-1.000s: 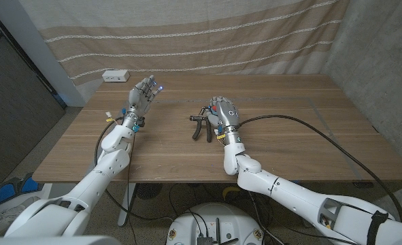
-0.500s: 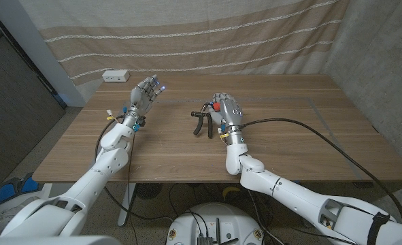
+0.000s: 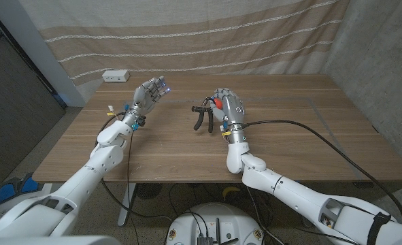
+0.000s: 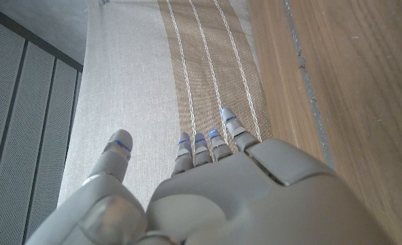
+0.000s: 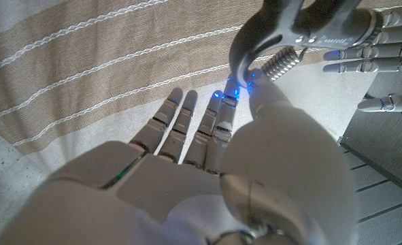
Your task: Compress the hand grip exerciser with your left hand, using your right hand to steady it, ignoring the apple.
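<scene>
My right hand (image 3: pixel 228 110) is raised over the middle of the wooden table (image 3: pixel 303 136) and holds the black hand grip exerciser (image 3: pixel 201 117), whose handles hang down on the side toward my left hand. The right wrist view shows the exerciser's curved handle and spring (image 5: pixel 279 64) against my right hand's thumb (image 5: pixel 289 156), with the other fingers stretched out. A small red thing (image 3: pixel 218 103) shows at that hand's left edge; I cannot tell what it is. My left hand (image 3: pixel 150 93) is held up, open and empty, a short way from the exerciser, and its fingers (image 5: pixel 371 41) show beyond the spring.
A white box (image 3: pixel 116 75) sits at the table's far left edge, in front of the striped curtain (image 3: pixel 207 41). A black cable (image 3: pixel 309 129) runs from my right wrist over the table's right part.
My right hand has carried the exerciser up and farther from me. My left hand has drifted slightly toward the exerciser and stays open.
</scene>
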You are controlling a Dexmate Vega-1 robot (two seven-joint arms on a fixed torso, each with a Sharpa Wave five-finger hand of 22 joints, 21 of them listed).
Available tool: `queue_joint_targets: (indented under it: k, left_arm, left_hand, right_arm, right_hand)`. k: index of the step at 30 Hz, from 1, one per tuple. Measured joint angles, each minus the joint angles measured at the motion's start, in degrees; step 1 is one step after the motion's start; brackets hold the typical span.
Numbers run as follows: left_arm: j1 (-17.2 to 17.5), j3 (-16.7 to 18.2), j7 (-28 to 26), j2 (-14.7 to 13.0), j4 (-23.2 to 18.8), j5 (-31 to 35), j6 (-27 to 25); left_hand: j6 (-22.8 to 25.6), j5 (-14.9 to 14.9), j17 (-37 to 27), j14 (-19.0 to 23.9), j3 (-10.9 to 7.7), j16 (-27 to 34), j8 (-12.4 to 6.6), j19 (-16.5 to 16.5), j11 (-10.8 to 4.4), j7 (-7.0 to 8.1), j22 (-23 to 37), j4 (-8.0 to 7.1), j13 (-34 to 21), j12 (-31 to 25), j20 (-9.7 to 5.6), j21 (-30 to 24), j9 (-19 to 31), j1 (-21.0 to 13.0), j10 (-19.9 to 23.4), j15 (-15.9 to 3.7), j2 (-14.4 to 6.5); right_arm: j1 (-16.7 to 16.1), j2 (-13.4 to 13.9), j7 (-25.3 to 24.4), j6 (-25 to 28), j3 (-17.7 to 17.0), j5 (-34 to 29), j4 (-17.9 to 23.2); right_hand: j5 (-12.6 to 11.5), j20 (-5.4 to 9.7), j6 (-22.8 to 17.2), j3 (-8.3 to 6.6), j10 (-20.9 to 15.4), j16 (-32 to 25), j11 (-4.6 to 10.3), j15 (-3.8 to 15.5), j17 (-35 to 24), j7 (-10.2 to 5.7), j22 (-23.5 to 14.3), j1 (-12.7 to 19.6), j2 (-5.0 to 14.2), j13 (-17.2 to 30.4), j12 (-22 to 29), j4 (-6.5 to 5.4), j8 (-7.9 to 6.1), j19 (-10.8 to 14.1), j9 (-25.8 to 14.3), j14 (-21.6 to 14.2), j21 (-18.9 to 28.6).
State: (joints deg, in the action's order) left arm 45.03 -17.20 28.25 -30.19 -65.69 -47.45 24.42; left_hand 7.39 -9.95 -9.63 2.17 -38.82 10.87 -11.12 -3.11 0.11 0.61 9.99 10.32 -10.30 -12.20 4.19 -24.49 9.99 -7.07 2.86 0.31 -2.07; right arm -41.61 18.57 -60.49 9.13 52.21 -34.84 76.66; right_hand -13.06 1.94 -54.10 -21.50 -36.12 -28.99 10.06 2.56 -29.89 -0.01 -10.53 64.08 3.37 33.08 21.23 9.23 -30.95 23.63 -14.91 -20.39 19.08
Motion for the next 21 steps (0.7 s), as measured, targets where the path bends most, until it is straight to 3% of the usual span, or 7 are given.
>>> queue_joint_targets:
  k: [21]
  left_arm:
    - [-3.27,-3.04,4.02,-4.19,-1.30,1.31,-4.76]
  left_hand:
    - [-0.01,0.00,0.00,-0.22,0.00,-0.28,-0.14,0.25,0.00,0.00,0.00,0.47,0.01,0.55,0.24,1.31,0.00,-2.66,-0.43,0.21,1.78]
  right_arm:
    - [-0.33,0.14,-1.83,-6.07,-1.53,0.27,1.01]
  right_hand:
    - [0.89,0.12,0.42,0.00,0.31,0.42,0.31,-0.22,-0.26,0.02,0.00,-0.14,0.15,0.29,-0.26,0.01,-0.66,-0.55,-0.01,0.23,0.00]
